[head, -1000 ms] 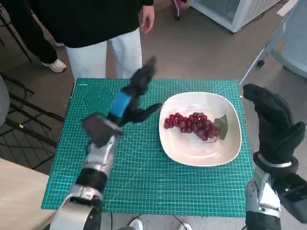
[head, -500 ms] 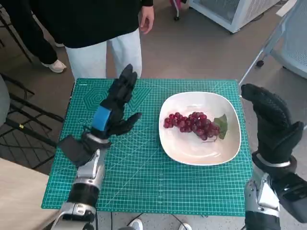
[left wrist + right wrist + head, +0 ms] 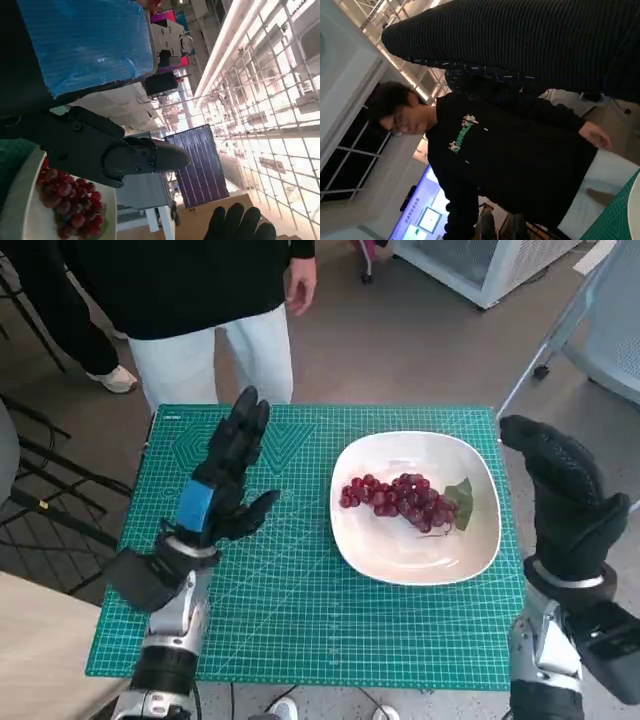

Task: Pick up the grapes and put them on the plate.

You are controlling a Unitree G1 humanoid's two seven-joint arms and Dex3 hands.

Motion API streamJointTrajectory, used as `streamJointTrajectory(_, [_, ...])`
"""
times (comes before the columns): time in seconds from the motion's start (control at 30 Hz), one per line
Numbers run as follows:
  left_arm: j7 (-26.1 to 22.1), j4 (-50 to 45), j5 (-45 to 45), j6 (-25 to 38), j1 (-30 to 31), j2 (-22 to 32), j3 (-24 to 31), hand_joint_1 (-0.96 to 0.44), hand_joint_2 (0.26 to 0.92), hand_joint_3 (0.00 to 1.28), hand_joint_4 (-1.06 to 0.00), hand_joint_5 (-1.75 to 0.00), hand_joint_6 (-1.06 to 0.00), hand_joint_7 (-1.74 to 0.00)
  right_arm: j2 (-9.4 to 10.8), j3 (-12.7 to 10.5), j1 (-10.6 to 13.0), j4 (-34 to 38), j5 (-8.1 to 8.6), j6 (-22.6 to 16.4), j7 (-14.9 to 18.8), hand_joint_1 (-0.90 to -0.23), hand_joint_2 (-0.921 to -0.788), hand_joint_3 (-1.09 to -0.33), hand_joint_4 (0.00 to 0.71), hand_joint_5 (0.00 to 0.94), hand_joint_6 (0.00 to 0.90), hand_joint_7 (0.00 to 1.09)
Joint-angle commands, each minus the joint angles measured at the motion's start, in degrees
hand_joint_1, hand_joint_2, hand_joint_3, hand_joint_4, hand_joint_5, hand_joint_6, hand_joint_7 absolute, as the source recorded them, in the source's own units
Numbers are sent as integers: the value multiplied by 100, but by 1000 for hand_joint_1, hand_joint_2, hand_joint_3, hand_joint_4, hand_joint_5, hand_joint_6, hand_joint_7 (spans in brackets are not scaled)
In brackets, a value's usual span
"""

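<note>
Grapes [image 3: 402, 502] lie in the plate [image 3: 470, 560], a red bunch with a green leaf toward the plate's right side, and the plate sits on the green mat [image 3: 300, 620] near the bench's right edge. We judge the task as good as done: the bunch rests on the plate and neither robot hand touches it. All we see left is for the arms to clear away.

Our left robot hand [image 3: 222, 480] hovers over the mat's left half, well apart from the plate, released, with fingers spread and nothing in them. Our right robot hand [image 3: 562, 485] hangs just beyond the bench's right edge; it holds nothing, but we cannot tell whether its fingers are apart or curled.

The head view alone gives the full layout, with a person [image 3: 215, 350] standing at the bench's far edge. The left wrist view adds a close look at the grapes past the empty black fingers [image 3: 110, 150], with the glove's tips in one corner. The right wrist view shows mostly the person's dark top and a sliver of mat
</note>
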Motion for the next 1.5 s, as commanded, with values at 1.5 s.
streamJointTrajectory(1.5, [-352, -242, -595, 38, 433, 15, 103, -535, 921, 300, -129, -19, -214, -39, -49, 69, 41, 147, -266, 73, 11, -571, -921, -716, 183, 0, -1, 395])
